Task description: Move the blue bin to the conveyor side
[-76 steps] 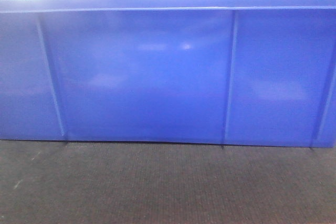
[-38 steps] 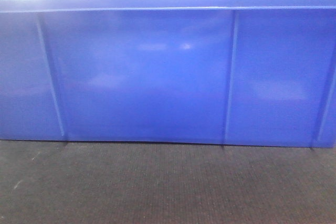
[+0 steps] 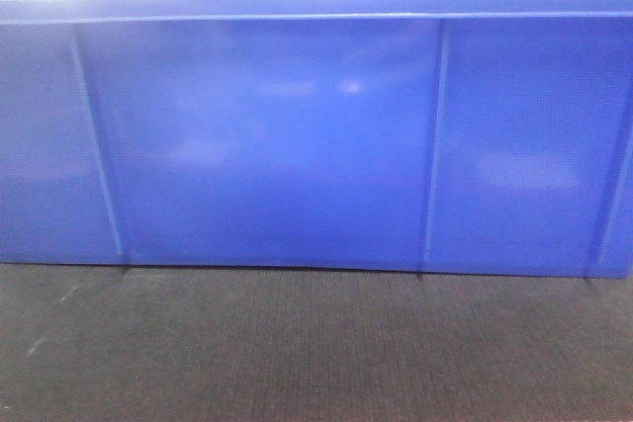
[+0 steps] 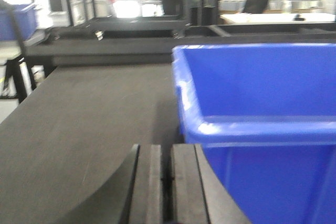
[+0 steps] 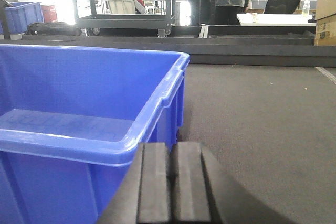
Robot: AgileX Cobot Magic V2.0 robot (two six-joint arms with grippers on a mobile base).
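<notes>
— Dark woven belt first, since it's the biggest thing: where does the conveyor [image 3: 316,343] show?

— Across the whole bottom strip of the front view, and again in both wrist views, filling the left half of the left wrist frame and the right half of the right wrist frame. A dark edge rail [image 5: 252,51] crosses behind it in the upper part of the right wrist view.

— And the blue bin [image 3: 316,135]?

— It stands upright on the belt and fills nearly all the upper two thirds of the front view, ribbed wall facing the camera. In the left wrist view it takes the right half of the frame; in the right wrist view, the left half. What can be seen of its inside looks bare.

— The left gripper [image 4: 169,187]?

— Bottom centre of its frame, just beside the bin's corner, black pads pressed together with only a thin seam between them, nothing held.

— The right gripper [image 5: 170,184]?

— Bottom centre too, close against the bin's rim at the opposite corner, pads likewise together on nothing.

— Background?

— A dark wheeled rack [image 5: 126,3] in the upper left, a smaller blue crate [image 5: 21,14] at the left edge.
</notes>
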